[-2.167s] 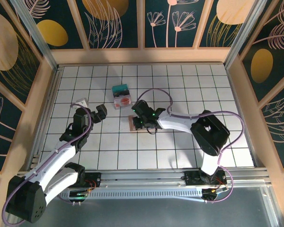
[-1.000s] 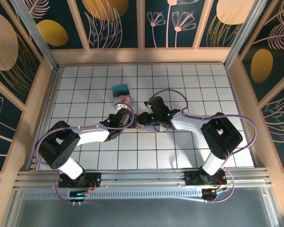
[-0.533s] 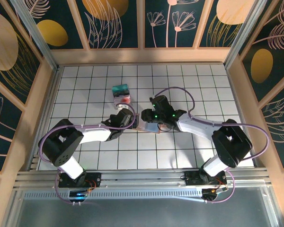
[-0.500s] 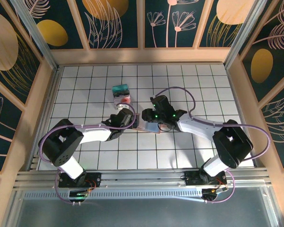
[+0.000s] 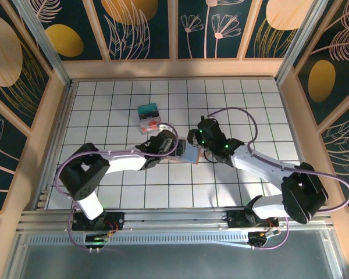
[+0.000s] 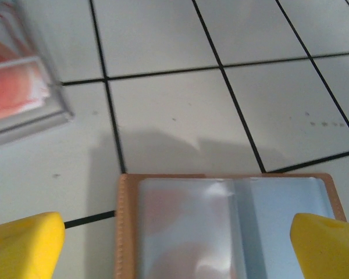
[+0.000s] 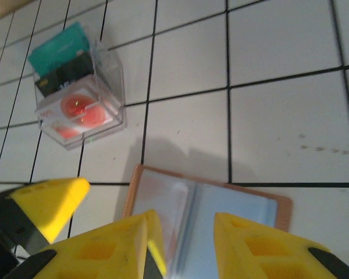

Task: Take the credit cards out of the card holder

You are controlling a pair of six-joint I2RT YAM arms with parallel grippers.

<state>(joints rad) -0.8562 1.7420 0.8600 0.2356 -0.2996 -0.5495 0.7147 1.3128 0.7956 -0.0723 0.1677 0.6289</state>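
— jaws first: how do they stand?
— spread wide on the left gripper [image 6: 174,247]. in its wrist view one yellow fingertip [image 6: 23,244] sits off the left end of the card holder [image 6: 221,224] and the other off the right end, neither clearly touching it
— and the right gripper [image 7: 183,250]?
— its two yellow fingers [image 7: 110,247] are partway apart, well above the holder, with the grey-blue lining showing in the gap. they do not nip the holder's near edge
— where does the holder lie?
— open and flat on the white tiled table [image 5: 250,104], about the middle, grey-blue inside up with a tan border round it and glossy pockets. from above, the left gripper is at its left end and the right gripper at its far right corner
— anything else close by?
— a clear box [image 5: 148,118] with teal and red contents, just to the far left of the holder and apart from it, with a bare strip of tile between them in both wrist views
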